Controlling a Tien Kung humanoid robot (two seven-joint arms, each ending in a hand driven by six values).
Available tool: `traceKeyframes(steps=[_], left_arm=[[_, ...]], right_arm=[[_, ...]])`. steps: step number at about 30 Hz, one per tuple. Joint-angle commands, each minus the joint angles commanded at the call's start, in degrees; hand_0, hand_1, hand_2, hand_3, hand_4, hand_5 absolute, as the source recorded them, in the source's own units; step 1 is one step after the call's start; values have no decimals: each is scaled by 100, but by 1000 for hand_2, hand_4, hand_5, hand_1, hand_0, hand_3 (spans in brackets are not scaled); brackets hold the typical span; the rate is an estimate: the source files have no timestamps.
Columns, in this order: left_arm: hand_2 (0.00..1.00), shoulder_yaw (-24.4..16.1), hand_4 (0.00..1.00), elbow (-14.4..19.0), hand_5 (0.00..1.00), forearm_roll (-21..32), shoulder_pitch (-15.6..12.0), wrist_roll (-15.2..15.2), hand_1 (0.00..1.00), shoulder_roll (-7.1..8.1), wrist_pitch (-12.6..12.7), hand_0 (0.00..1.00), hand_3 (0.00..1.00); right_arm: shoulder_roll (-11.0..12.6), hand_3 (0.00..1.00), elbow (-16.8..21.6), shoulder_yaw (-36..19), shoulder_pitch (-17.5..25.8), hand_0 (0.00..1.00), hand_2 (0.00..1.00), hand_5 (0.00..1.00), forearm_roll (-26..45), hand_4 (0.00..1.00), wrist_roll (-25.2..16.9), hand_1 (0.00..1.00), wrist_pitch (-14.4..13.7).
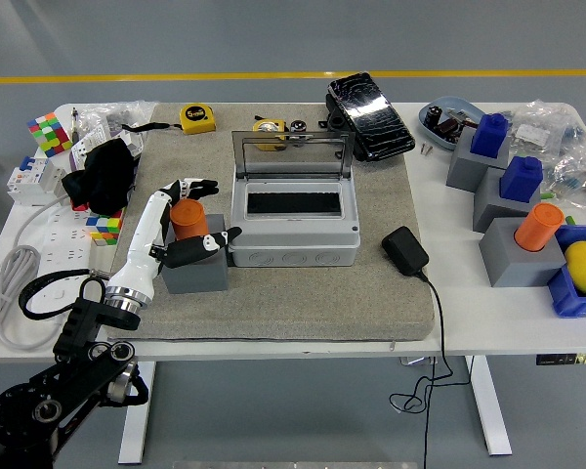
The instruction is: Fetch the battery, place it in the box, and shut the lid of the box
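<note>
The battery point(187, 217), an orange cylinder, stands upright in a grey block point(194, 269) on the left of the mat. My left hand point(209, 209) reaches in from the lower left and straddles it. The fingers point(197, 186) curve just behind its top, and the thumb point(218, 241) lies in front, over the block's top. The hand is still open and I see no firm grip. The grey box point(291, 234) sits right of the block, its clear lid point(291, 152) standing open at the back. No right arm shows.
A black adapter point(404, 250) with a cable lies right of the box. A black case point(369, 115) and a tape measure point(197, 118) are behind. Left are a black cloth point(103, 176) and cubes point(47, 132). Grey blocks point(520, 256) with blue and orange pieces stand at right.
</note>
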State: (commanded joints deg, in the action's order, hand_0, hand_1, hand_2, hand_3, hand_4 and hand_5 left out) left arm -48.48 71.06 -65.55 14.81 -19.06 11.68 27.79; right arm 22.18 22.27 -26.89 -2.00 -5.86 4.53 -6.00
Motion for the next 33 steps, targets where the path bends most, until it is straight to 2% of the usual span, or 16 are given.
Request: traceKeyframes(steps=[4, 5, 10, 11, 16, 17, 22, 23, 33], left_arm=[[520, 59, 998, -101, 2, 114, 53, -101, 683, -36, 45, 732, 528], [478, 70, 998, -124, 2, 152, 65, -131, 611, -45, 59, 688, 508], [478, 93, 998, -178, 2, 323, 108, -259, 611, -70, 98, 688, 508], [423, 92, 998, -179, 2, 347, 112, -279, 436, -71, 98, 492, 483], [423, 39, 998, -131, 2, 392, 99, -348, 436, -65, 71, 492, 483], [508, 24, 998, -121, 2, 407, 94, -367, 569, -63, 68, 536, 626], [508, -39, 998, -105, 2, 417, 87, -428, 569, -52, 78, 536, 626], [550, -48, 998, -107, 2, 416, 86, -433, 618, -52, 80, 552, 683], [563, -26, 998, -191, 2, 419, 105, -388, 627, -69, 36, 561, 701]], right_arm=[[0, 570, 3, 6, -1, 624, 665, 535, -2, 981, -1, 647, -3], [0, 570, 3, 6, -1, 624, 665, 535, -2, 981, -2, 647, -4], [0, 570, 1, 4, -3, 624, 665, 535, 2, 981, -4, 647, -8], [1, 569, 0, 3, -3, 624, 666, 534, 1, 981, -4, 647, -9], [2, 569, -1, -1, 1, 624, 666, 534, 4, 981, -6, 647, -9], [1, 570, -2, 3, 2, 624, 666, 532, 5, 983, -6, 647, -8], [-5, 570, 2, 9, 4, 624, 666, 532, 6, 983, -10, 647, -2], [-5, 571, 2, 12, 4, 624, 665, 532, 7, 983, -10, 647, 0], [2, 571, 0, 13, 3, 624, 666, 531, 13, 985, -8, 647, 13]])
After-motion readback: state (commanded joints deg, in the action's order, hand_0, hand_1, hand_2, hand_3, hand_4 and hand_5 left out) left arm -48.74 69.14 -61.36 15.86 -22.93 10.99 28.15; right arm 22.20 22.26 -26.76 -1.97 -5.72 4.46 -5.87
